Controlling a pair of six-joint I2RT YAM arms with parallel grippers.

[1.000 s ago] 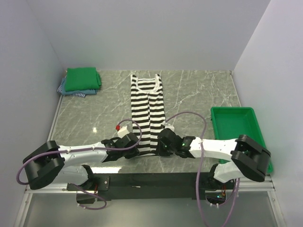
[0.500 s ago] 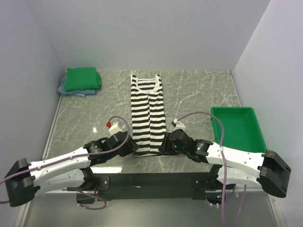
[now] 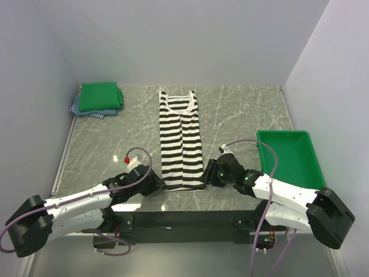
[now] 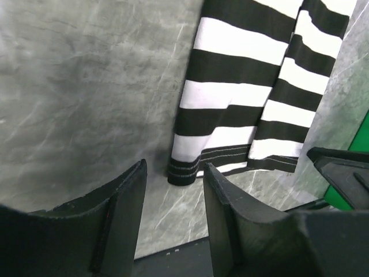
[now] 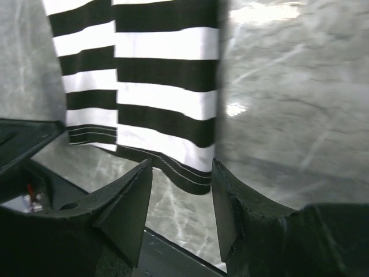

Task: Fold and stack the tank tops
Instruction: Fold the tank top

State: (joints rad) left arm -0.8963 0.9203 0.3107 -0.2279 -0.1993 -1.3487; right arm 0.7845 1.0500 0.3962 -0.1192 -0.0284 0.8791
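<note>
The black-and-white striped tank top [image 3: 181, 141] lies flat in a narrow lengthwise strip down the middle of the table, neckline at the far end. My left gripper [image 3: 157, 183] is open just off the hem's left corner, and my right gripper [image 3: 211, 173] is open beside the hem's right corner. In the left wrist view the striped top [image 4: 242, 69] ends just past the left gripper [image 4: 175, 166], with nothing between the fingers. The right wrist view shows the same hem [image 5: 150, 75] beyond the empty right gripper [image 5: 181, 164]. A folded green tank top [image 3: 101, 96] sits on folded blue ones [image 3: 86, 112] at the back left.
A rigid green plastic tray [image 3: 288, 158] stands at the right edge, close behind the right arm. White walls close in the table on three sides. A black mounting bar [image 3: 184, 219] runs along the near edge.
Both grippers have opened and let go of the striped top's hem corners. They have drawn slightly outward; the hem now rests flat on the table.
</note>
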